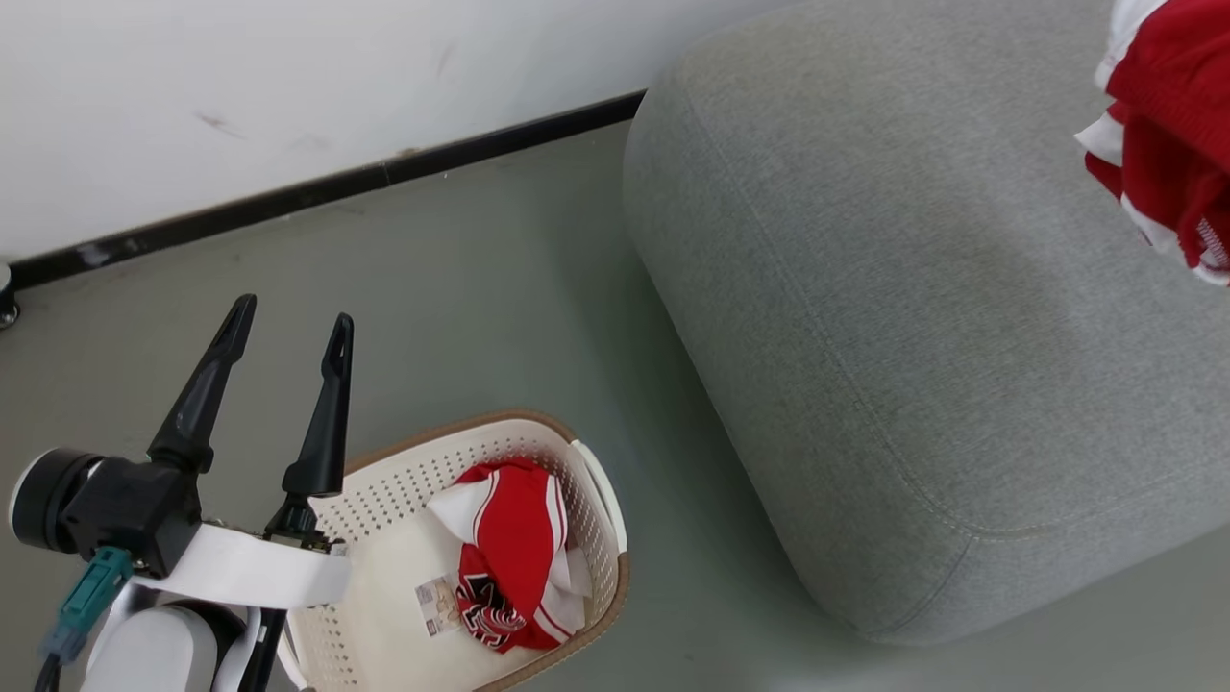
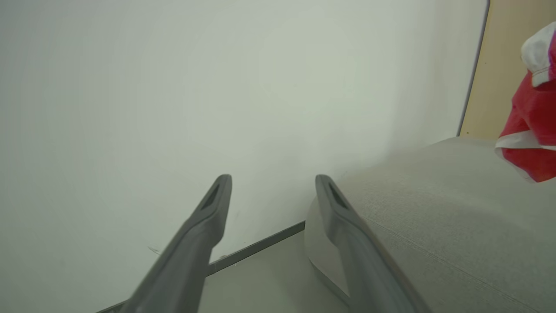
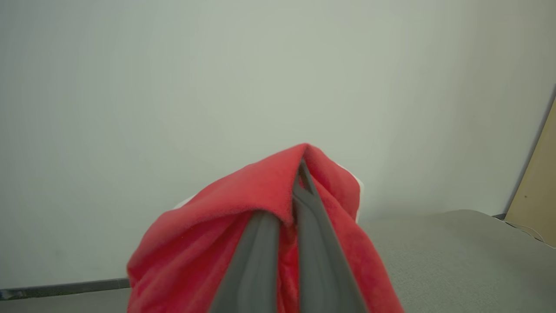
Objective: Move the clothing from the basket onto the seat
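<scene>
A red jersey with white stripes and dark lettering [image 1: 514,562] lies crumpled in the cream perforated basket [image 1: 601,500] on the floor at the lower left. My left gripper [image 1: 288,322] hangs open just left of the basket, fingers [image 2: 208,217] spread with nothing between them. A second red and white garment [image 1: 1168,135] hangs above the far right of the big grey seat [image 1: 913,317]. In the right wrist view my right gripper [image 3: 299,174] is shut on that red cloth [image 3: 208,230], which drapes over both fingers. The left wrist view catches the same garment [image 2: 532,126] at its right edge.
A white wall with a dark baseboard [image 1: 336,183] runs behind the grey floor [image 1: 480,308]. A paper label [image 1: 437,605] lies on the basket floor. A tan panel [image 2: 504,65] stands beyond the seat's far end.
</scene>
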